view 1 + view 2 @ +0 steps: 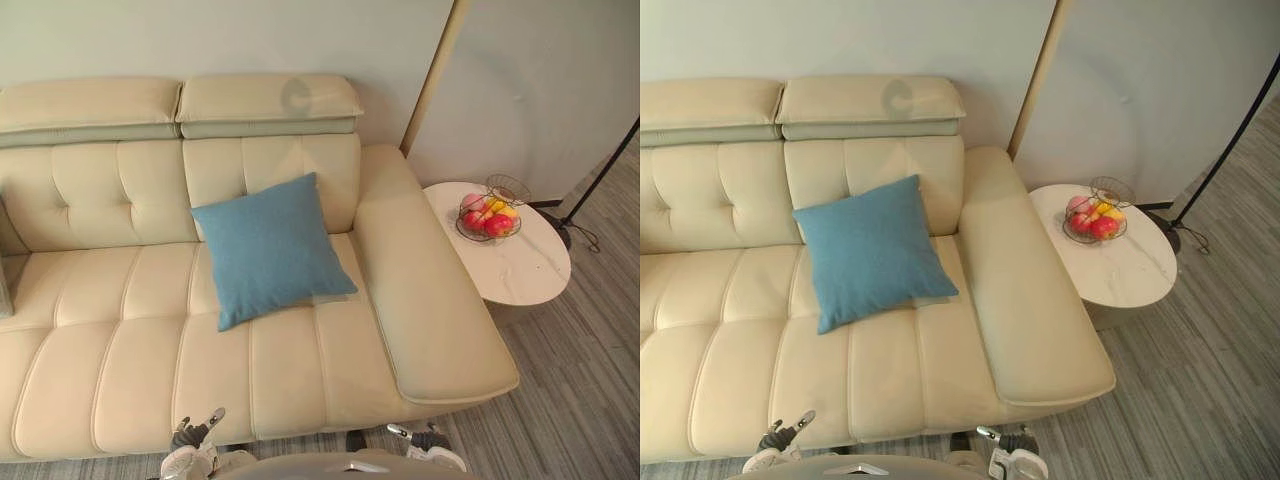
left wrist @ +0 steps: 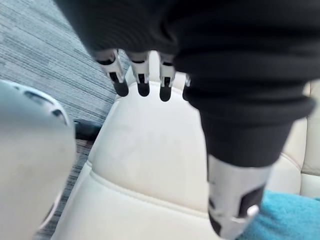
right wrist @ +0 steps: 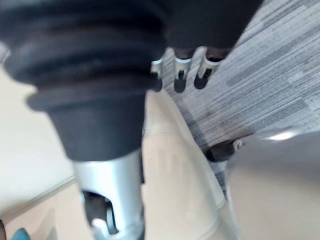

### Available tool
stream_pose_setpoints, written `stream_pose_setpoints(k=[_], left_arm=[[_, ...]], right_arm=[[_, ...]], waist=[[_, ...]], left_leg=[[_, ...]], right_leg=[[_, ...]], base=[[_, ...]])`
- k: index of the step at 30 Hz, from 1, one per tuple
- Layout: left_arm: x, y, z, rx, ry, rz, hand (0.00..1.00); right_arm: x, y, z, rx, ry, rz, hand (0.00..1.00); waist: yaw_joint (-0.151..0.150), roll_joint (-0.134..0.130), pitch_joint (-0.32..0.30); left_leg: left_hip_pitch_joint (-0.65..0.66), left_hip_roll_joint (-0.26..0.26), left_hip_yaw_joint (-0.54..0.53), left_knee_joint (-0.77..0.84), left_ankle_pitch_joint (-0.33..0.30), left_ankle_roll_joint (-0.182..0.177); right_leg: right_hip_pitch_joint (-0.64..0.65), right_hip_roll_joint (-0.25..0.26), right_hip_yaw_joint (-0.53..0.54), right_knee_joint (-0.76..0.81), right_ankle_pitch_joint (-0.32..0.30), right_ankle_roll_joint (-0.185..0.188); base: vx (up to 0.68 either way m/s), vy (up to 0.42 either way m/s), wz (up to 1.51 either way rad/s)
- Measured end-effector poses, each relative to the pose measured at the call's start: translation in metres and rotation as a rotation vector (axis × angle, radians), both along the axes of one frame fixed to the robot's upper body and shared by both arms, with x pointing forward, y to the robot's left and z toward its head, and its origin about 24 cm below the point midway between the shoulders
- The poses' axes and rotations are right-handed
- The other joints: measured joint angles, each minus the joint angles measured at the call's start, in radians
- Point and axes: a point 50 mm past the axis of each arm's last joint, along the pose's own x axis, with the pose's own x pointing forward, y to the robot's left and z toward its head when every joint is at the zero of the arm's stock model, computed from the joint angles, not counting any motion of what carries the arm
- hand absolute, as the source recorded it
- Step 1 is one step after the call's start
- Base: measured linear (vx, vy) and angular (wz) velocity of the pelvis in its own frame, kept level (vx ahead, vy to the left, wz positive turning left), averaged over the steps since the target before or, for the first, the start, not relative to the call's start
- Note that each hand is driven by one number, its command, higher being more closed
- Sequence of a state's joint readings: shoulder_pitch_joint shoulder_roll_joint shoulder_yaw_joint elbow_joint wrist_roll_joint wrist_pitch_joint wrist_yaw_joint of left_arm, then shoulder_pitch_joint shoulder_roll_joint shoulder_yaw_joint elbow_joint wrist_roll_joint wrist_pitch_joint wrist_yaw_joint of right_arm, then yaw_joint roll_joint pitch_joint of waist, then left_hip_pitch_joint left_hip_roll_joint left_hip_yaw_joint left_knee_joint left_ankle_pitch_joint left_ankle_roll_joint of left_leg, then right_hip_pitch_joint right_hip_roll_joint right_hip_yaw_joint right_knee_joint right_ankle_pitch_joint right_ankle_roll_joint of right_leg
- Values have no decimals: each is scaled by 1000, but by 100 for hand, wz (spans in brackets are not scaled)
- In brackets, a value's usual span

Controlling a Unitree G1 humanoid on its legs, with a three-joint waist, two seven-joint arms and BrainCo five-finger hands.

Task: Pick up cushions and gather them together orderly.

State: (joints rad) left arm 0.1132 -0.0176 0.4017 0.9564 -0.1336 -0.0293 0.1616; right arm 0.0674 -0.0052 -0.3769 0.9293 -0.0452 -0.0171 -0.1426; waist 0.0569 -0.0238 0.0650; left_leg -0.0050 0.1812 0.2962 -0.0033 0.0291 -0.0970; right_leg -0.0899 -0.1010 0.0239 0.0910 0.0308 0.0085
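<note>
Cushion [image 1: 270, 248]: blue, propped against the sofa [image 1: 120, 360] back near the armrest [image 1: 420, 290]. Left hand [image 2: 142, 80] and right hand [image 3: 179, 75]: low by the sofa front, fingers loose, empty. We would reach with both, taking opposite edges evenly.

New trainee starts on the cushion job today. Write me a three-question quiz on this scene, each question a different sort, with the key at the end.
1. True or false: the blue cushion lies on the floor in front of the sofa.
2. What stands on the round side table? A) a wire basket of fruit B) a table lamp C) a stack of books
3. Fill in the missing word: the left hand and the right hand are both ____, holding nothing.

Key: 1 false, as it rests on the sofa. 2 A. 3 open.
</note>
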Motion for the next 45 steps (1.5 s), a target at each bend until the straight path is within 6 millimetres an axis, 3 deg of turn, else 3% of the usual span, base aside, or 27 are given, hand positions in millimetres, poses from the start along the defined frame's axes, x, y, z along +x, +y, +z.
stream_pose_setpoints(k=[1,2,3,4,5,6,7,10,11,14,15,16,17,18,20,21,22,23,25,28,35,36,37,45], left_arm=[[1,1,1,2,-7,26,0],[5,5,3,15,-21,45,0],[8,12,7,42,-41,71,0],[8,15,7,52,-40,83,0],[6,19,8,62,-35,98,0],[5,15,6,52,-28,109,0],[3,8,4,37,-16,116,0],[5,-5,2,14,-10,84,0],[11,-14,2,-2,-21,49,0],[8,-18,1,-11,-13,32,0],[8,-18,1,-12,-11,30,0],[13,-11,4,4,-32,32,0],[15,-7,5,7,-45,35,0],[14,-8,5,4,-44,37,0],[5,-14,1,-20,-19,48,0],[4,-16,0,-26,-14,51,0],[-2,-21,-3,-50,7,56,0],[-1,-11,-1,-27,5,39,0],[-4,-4,-2,-11,23,11,0],[0,-9,-3,-14,30,-34,0],[-6,-14,-7,-35,72,-80,0],[-6,-14,-7,-36,71,-81,0],[-7,-5,-5,-15,75,-82,0],[-7,-5,-5,-16,75,-83,0]], right_arm=[[5,3,1,8,-9,2,0],[1,7,-1,16,-3,2,0],[-8,13,-6,41,29,-10,0],[-12,14,-8,49,45,-13,0],[-13,16,-8,54,50,-14,0],[-9,15,-7,49,39,-12,0],[-3,11,-5,33,21,-11,0],[15,7,1,13,-20,7,0],[19,6,3,11,-28,10,0],[15,4,2,8,-21,1,0],[14,3,2,5,-20,-6,0],[9,6,0,15,-9,-22,0],[5,4,-1,9,1,-50,0],[5,3,-1,4,2,-55,0],[-10,0,-4,12,28,-111,0],[-10,-2,-4,11,26,-127,0],[-13,-6,-4,10,37,-149,0],[-19,1,-8,42,62,-173,0],[-28,7,-12,67,89,-207,0],[-30,1,-12,61,101,-223,0],[-30,-4,-13,64,125,-237,0],[-30,-4,-13,64,127,-237,0],[-31,-4,-15,69,143,-226,0],[-30,-4,-15,70,142,-228,0]], waist=[[-5,6,9],[-22,5,11],[-23,-20,6],[-23,-31,1],[-14,-42,-1],[1,-43,-9],[12,-8,-16],[18,14,5],[9,39,42],[-7,64,60],[-9,68,61],[-6,13,56],[-6,-9,60],[-7,-11,59],[-26,28,49],[-28,37,48],[-25,60,36],[-26,25,13],[-38,-14,-11],[-49,-2,-9],[-44,25,-2],[-44,25,-2],[-45,-11,9],[-45,-10,10]], left_leg=[[-6,6,7,10,1,2],[-29,7,-28,39,3,2],[-36,-8,-74,64,10,-4],[-45,-15,-82,74,14,-8],[-51,-26,-92,81,22,-11],[-64,-15,-105,79,29,-4],[-92,-6,-108,84,38,4],[-168,-7,-110,88,78,-2],[-166,1,-130,71,106,-1],[-141,6,-133,20,113,-10],[-134,2,-127,6,94,-19],[-142,-17,-100,51,58,13],[-174,-46,-97,257,22,64],[-177,-56,-97,345,1,75],[-120,-35,-107,532,-210,37],[-102,-26,-107,525,-243,29],[-54,-28,-98,414,-302,24],[-41,-61,-73,331,-268,20],[-1,-106,-63,189,-195,35],[28,-149,-74,100,-133,64],[109,-151,-88,22,-91,54],[114,-150,-88,16,-88,52],[166,-155,-79,-61,-55,51],[164,-155,-91,-62,-54,51]], right_leg=[[-38,-6,-25,131,-67,6],[-74,-22,-67,368,-154,23],[-60,-57,-90,562,-198,44],[-50,-69,-90,579,-203,53],[-41,-68,-89,555,-219,76],[-8,-34,-93,465,-223,83],[27,-16,-93,350,-224,82],[70,-13,-123,144,-224,92],[90,0,-149,125,-201,94],[86,3,-179,164,-205,88],[88,-1,-180,162,-201,79],[82,-50,-193,145,-195,67],[82,-92,-193,144,-181,71],[84,-103,-193,143,-176,76],[85,-90,-165,119,-147,96],[84,-79,-156,111,-139,99],[71,-55,-131,89,-113,120],[68,-70,-115,54,-92,102],[76,-71,-121,-12,-55,88],[106,-77,-120,-74,-9,89],[162,-58,-132,-92,-12,84],[164,-57,-134,-92,-13,83],[178,-52,-123,-112,-10,88],[184,-53,-140,-113,-11,88]], base=[[-119,-30,-5],[-35,-78,77],[-18,-101,94],[-46,-136,73],[-98,-111,24],[-137,-113,6],[-120,-71,-9],[-206,-36,1],[-257,-15,35],[-266,-16,34],[-202,22,22],[-144,37,11],[-136,43,3],[-166,41,-10],[-180,129,-28],[-132,224,-50],[-101,211,-53],[-78,183,-46],[-30,108,-11],[39,85,14],[48,-17,6],[0,0,0],[0,0,0],[0,0,4]])
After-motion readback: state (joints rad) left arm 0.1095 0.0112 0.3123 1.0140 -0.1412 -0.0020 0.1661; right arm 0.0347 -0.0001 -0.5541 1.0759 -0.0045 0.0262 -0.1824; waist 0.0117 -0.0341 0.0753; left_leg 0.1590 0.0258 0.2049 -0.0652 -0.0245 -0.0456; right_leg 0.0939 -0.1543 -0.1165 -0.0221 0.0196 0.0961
